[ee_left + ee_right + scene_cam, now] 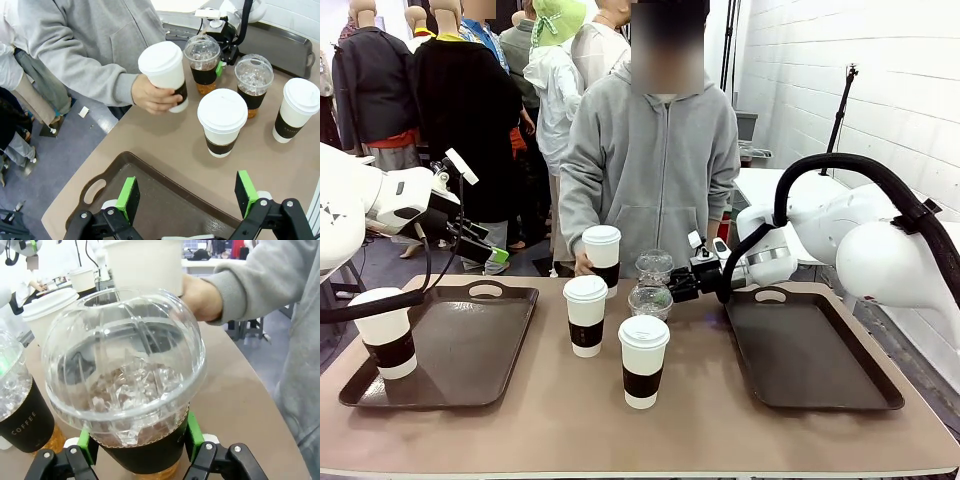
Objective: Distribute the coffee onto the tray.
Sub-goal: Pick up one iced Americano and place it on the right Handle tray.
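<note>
My right gripper [682, 284] [140, 452] is shut on the sleeve of a clear dome-lidded cup [654, 266] [125, 375] [202, 62] of amber coffee that stands on the table. A second dome cup [650, 300] [253, 82] [15, 390] stands right beside it. Two white sleeved cups [586, 314] [642, 360] stand on the table in front. The person's hand [152, 95] grips another white cup [602, 258] [165, 72] at the far edge. One more white cup [385, 333] stands at the left tray's [460, 350] left side. My left gripper [485, 250] [187, 197] hangs open above that tray.
The right tray [810, 355] lies bare, just right of my right gripper. The person stands close against the far table edge, one sleeve [265, 280] reaching over it. Bare table [520, 430] lies along the near edge.
</note>
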`<state>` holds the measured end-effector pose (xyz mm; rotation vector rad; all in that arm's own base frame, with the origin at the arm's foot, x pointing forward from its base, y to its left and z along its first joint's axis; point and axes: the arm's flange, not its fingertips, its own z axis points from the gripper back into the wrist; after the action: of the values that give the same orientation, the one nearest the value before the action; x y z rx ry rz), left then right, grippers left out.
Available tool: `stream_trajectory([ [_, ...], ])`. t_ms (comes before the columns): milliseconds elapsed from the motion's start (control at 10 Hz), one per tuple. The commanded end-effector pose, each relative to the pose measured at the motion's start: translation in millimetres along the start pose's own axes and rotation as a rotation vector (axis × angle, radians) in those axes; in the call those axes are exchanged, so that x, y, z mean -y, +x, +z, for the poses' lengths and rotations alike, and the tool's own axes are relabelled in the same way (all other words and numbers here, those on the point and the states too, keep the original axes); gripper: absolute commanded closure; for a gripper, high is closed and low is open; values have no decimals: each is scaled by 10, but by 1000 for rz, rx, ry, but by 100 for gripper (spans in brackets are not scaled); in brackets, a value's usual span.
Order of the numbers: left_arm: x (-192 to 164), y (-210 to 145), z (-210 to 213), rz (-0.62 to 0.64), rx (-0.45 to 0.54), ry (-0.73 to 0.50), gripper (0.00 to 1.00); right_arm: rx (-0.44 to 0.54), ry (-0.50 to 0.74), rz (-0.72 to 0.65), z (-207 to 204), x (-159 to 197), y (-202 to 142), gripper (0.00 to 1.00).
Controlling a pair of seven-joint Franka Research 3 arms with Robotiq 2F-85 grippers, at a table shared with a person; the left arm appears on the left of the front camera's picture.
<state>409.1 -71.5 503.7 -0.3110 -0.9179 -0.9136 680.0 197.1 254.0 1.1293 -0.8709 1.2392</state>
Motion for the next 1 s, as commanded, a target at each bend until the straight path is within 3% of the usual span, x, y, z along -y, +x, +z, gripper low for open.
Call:
stream_trajectory([
  [0,-10,-11,4,4,3,-5,0,55,-9,8,172,-69,260,20],
  [400,-10,-11,4,4,3,-5,0,52,-59,11,826,-337,500,20],
  [900,-10,-11,4,4,3,-5,0,-46,-106,64,1562,-883,321,20],
])
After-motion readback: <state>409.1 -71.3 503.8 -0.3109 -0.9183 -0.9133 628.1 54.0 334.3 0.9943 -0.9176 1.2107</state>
